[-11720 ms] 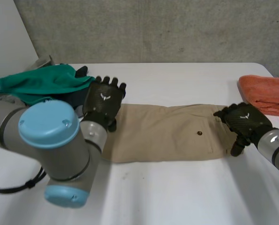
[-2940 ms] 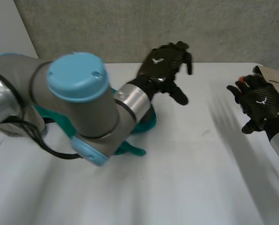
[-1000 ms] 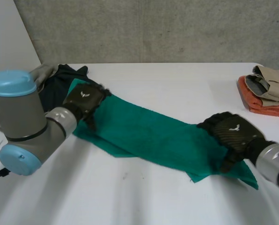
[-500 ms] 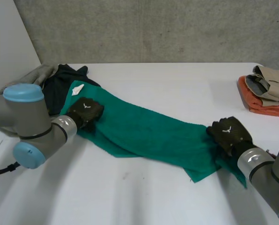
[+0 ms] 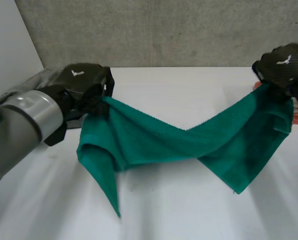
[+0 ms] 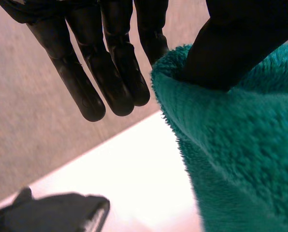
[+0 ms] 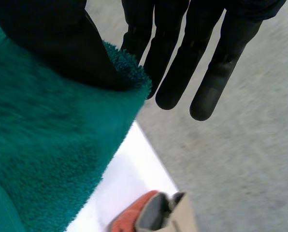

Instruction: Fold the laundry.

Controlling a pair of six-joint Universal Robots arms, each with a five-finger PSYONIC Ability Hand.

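One green towel sags above the white table between two hands. The left hand, at ten o'clock, pinches one end under its thumb. The right hand, at two o'clock, pinches the other end, apparently a corner, with its remaining fingers straight.

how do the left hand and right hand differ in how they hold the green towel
The left hand holds the green towel at its end by the dark garment; the right hand holds the opposite end by the orange cloth. Below the left hand a narrow corner droops; below the right hand, a broad fold. Both pinch an edge under the thumb.
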